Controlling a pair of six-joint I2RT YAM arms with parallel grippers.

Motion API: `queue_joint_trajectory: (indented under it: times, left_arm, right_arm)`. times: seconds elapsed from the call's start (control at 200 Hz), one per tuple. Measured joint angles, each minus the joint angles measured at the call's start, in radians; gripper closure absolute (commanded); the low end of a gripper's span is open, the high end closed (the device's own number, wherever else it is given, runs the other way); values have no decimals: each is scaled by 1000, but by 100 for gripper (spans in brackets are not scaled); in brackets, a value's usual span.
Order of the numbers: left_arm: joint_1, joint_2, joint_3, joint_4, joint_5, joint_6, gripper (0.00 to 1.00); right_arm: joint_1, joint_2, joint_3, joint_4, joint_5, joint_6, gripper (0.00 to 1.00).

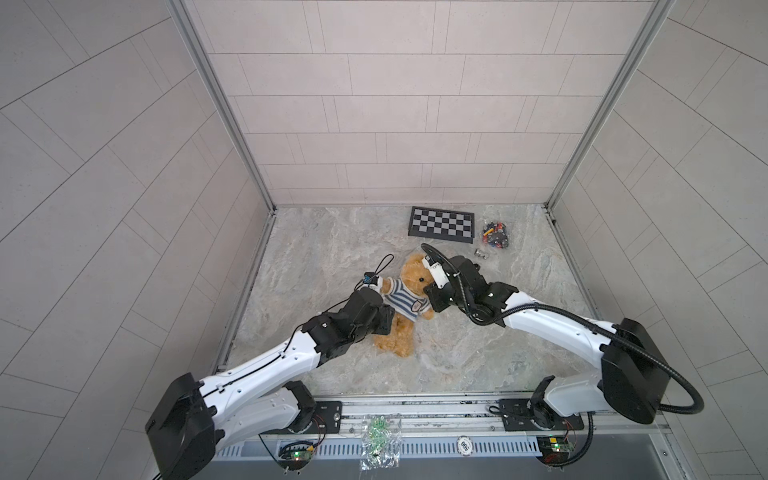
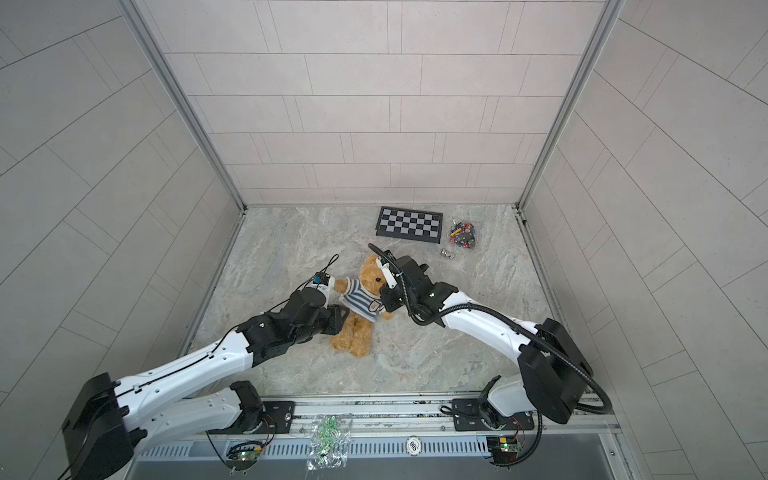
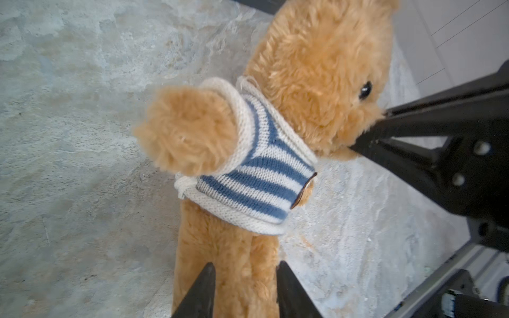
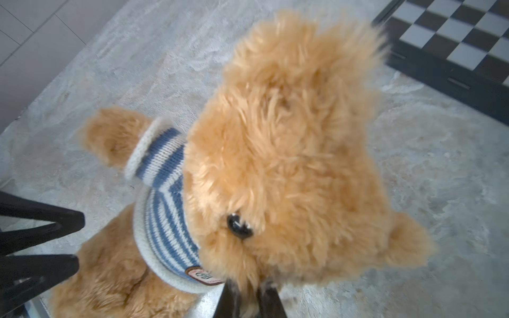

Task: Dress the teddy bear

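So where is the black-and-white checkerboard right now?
In both top views the flat black-and-white checkerboard lies at the table's far edge, right of centre, beside a bag of small parts.
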Motion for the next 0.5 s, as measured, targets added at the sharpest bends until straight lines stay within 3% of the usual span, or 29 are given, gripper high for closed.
queue_joint_trajectory:
  times: [0.2, 0.501]
  left_arm:
    - [0, -27, -8, 68, 60, -75, 54]
    - [0, 87, -73, 200, 93, -188, 54]
  right_arm:
    - [91, -118, -35, -6, 114, 39, 100]
    - [124, -128, -43, -27, 182, 65, 100]
